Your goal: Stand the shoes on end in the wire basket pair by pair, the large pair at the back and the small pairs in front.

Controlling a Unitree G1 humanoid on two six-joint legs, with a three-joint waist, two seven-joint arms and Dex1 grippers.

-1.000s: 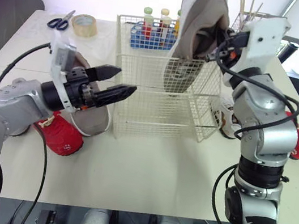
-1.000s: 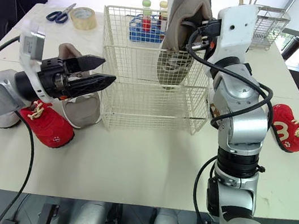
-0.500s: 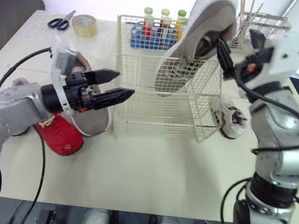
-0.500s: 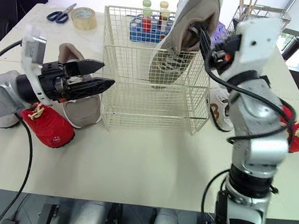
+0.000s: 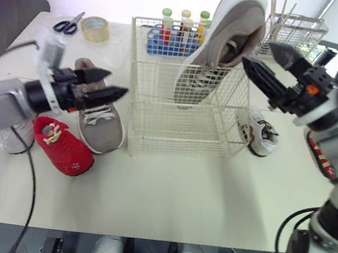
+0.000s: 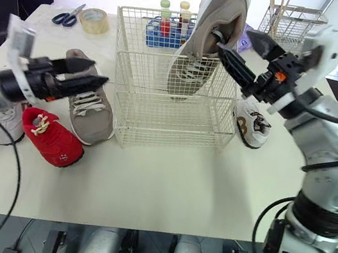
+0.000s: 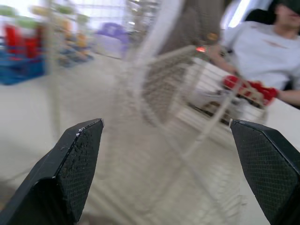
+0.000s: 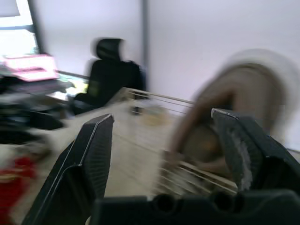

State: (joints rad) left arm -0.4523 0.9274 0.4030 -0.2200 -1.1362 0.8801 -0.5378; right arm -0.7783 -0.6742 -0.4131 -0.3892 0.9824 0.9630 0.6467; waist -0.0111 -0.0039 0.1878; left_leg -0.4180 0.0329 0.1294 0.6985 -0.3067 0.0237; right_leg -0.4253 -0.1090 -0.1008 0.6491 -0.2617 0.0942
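Releasing the large shoe (image 5: 225,42), the right gripper (image 5: 258,53) now hangs wide open and empty just beside the shoe's collar, where half a second ago one of its fingers was hooked inside. The shoe stands toe-down in the basket (image 5: 181,128), tilted, its heel well above the rim and leaning toward the right side, seemingly near the back. The left gripper (image 5: 116,83), also open and holding nothing, has drawn back from the basket's front corner and hovers over the mate (image 5: 100,129), which lies on its sole just left of the basket. That looks like one large shoe placed and its partner due next. Room remains in the basket to the left of the standing shoe. The right fingers sit close enough to tip it, so a retreat up and away seems wise. A bottle rack (image 5: 171,36) crowds the back wall. A red shoe (image 5: 61,151) and a small white shoe (image 5: 260,134) flank the basket, and the table (image 5: 163,197) lies open in front.
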